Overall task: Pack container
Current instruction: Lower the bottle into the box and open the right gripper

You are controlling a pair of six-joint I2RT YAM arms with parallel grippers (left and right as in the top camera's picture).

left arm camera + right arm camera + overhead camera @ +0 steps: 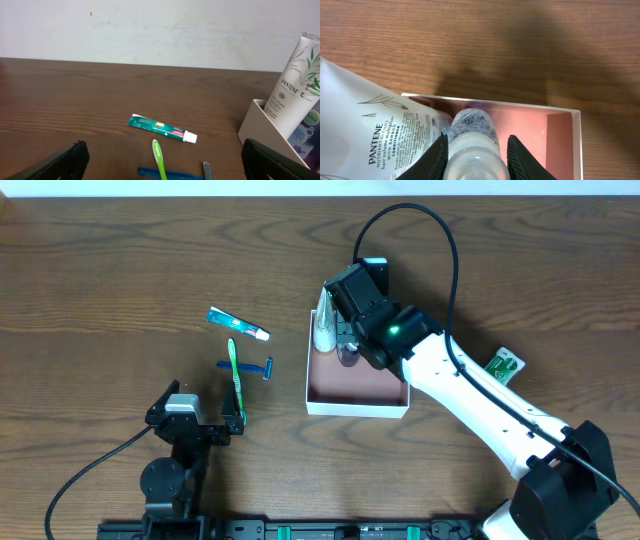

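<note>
Wood table (pixel 100 270). Container (pixel 357 392) centre-right, white walls, pink inside. Pantene tube (pixel 375 135) leans in its far-left corner. R gripper (pixel 476 150) jaws clamped on clear bottle (pixel 472 127) beside tube. L gripper (pixel 162 157) jaws wide apart, empty. Toothpaste (pixel 238 324), toothbrush (pixel 237 380), razor (pixel 250 367) left of container.

I read PANTENE, NUTRIENT BLENDS, "hair volume multiplier with bamboo", CONDITIONER on the white tube (pixel 382 137). Print on the toothpaste (pixel 161 128) is too small to read.
</note>
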